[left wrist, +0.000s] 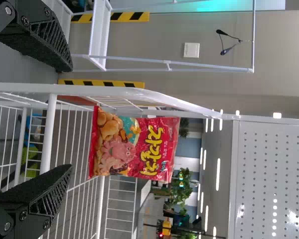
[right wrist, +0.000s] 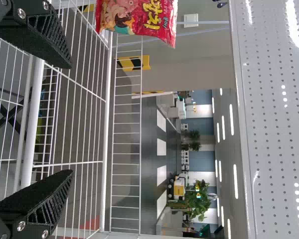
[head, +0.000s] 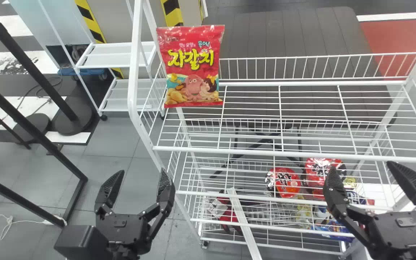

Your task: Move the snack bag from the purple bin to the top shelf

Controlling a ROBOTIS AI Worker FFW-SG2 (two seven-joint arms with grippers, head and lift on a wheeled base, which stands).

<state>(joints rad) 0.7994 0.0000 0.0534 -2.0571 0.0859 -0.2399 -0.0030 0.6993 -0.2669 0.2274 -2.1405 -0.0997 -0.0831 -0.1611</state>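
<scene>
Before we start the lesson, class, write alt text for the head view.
A red snack bag stands upright at the left end of a white wire shelf. The left claw and right claw are open and empty in front; packages lie lower down.

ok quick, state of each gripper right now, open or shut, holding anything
Left gripper: open, fingers apart, holding nothing.
Right gripper: open, fingers apart, also holding nothing.
</scene>
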